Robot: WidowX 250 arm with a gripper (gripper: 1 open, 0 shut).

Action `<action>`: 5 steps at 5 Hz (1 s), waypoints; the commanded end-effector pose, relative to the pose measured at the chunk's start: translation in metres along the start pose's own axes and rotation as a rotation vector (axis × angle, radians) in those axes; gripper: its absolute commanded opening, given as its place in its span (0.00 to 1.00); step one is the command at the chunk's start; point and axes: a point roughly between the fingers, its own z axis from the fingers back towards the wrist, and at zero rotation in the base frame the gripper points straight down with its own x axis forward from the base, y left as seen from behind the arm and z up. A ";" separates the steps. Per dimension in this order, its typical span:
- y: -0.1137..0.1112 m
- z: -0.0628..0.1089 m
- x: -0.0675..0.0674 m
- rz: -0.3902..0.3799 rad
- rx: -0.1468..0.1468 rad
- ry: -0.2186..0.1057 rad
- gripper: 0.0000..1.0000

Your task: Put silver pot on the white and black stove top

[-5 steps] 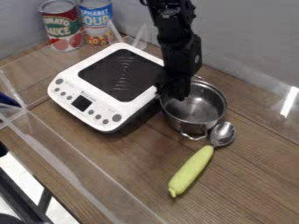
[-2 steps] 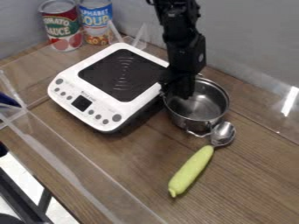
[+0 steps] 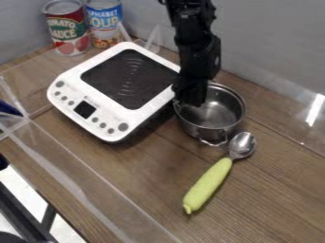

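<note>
At the near wall of the silver pot (image 3: 211,111), on the side facing the cooker, the fingers (image 3: 191,93) are seen in the camera view, pointed downward from the black arm (image 3: 193,36). They are closed together, and their tips are partly lost against the dark pot interior; whether the pot's wall is pinched between them cannot be told. Right beneath and beside them, the pot is stood upright on the wooden table (image 3: 121,180), its shiny inside shown to the camera. A thin wire loop handle (image 3: 212,142) is seen on its front side, below the fingers in the picture.

Just to the picture's left of the fingers, the white and black stove top (image 3: 117,87) is laid flat, its ringed black glass turned upward and its button panel angled toward the lower left. The pot is set beside it, not on it; the task's target surface is left bare.

Below and to the right of the fingers, past the pot, a spoon (image 3: 210,183) is seen, its silver bowl near the pot and its pale green handle slanted down to the left. Farther off, up and to the left of the fingers, a tomato sauce can (image 3: 66,28) and a soup can (image 3: 105,21) are stood side by side behind the cooker. At the picture's left edge, well apart from the fingers, something blue (image 3: 10,108) is partly cut off.
</note>
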 end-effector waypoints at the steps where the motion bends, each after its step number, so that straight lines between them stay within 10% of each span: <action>1: 0.013 0.029 -0.010 0.024 0.082 0.013 0.00; 5: 0.035 0.065 -0.011 0.052 0.102 0.044 0.00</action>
